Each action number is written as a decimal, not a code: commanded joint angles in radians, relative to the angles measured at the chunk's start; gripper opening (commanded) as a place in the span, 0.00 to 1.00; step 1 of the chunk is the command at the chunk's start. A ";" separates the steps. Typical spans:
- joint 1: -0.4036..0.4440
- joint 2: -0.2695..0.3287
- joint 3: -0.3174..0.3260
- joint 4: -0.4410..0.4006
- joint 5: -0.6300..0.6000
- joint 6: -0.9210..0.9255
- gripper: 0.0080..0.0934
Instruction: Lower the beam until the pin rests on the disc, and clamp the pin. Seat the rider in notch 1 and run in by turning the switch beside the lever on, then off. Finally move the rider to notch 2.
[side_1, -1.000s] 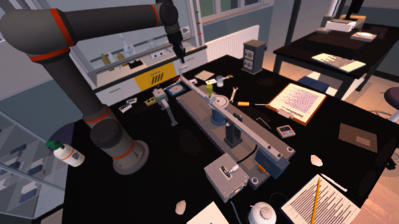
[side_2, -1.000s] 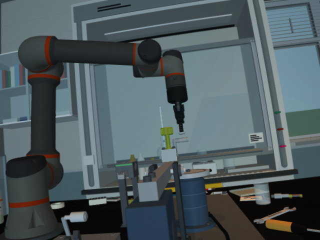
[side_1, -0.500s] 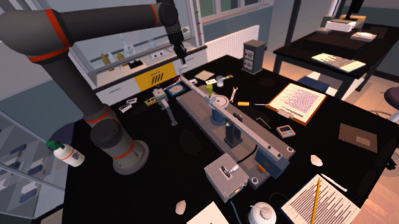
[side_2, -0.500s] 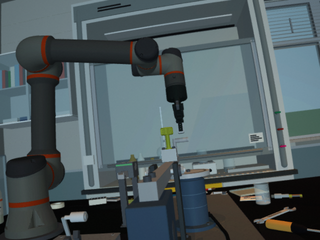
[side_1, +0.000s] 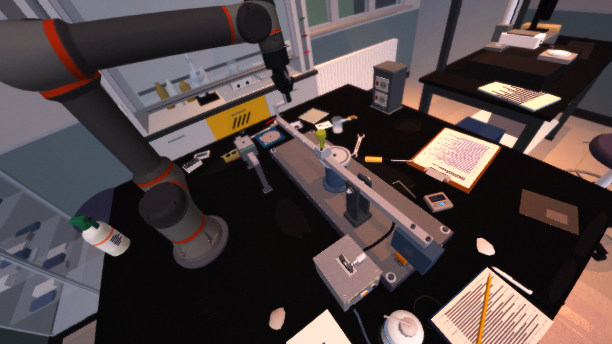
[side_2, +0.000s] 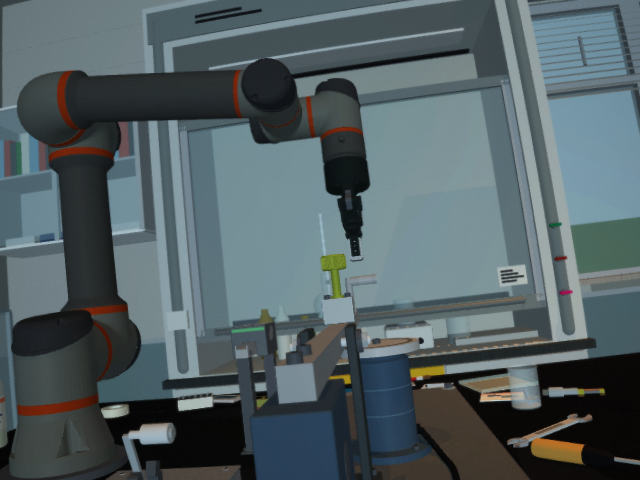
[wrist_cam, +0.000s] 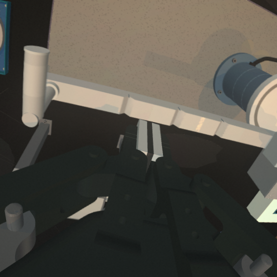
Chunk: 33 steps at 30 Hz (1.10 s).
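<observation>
In the middle of the black bench the grey beam (side_1: 350, 175) runs along its brown base plate, raised on a dark pivot post (side_1: 357, 202). A yellow-green pin knob (side_1: 320, 137) stands in the beam's white block above the disc (side_1: 337, 156) on the blue drum. The beam's far end carries a white handle (wrist_cam: 33, 82), and its edge shows several notches (wrist_cam: 124, 103). My gripper (side_2: 355, 253) hangs closed and empty a short way above that handle end. The grey switch box (side_1: 348, 270) with its lever sits at the near end. I cannot pick out the rider.
A fume cupboard (side_2: 362, 181) stands behind the bench's far edge. A clipboard (side_1: 457, 157), a wrench (side_1: 357, 145), a screwdriver (side_1: 387, 160) and a timer (side_1: 438, 201) lie right of the rig. A small stand (side_1: 252, 162) is to its left.
</observation>
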<state>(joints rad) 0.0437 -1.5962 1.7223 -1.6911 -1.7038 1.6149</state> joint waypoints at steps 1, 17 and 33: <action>-0.011 -0.006 0.003 0.000 0.000 -0.011 0.00; -0.235 -0.084 0.052 0.000 0.002 -0.237 0.00; -0.420 -0.109 0.054 -0.001 0.009 -0.424 0.00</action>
<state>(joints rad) -0.3782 -1.7049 1.7765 -1.6918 -1.6945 1.1897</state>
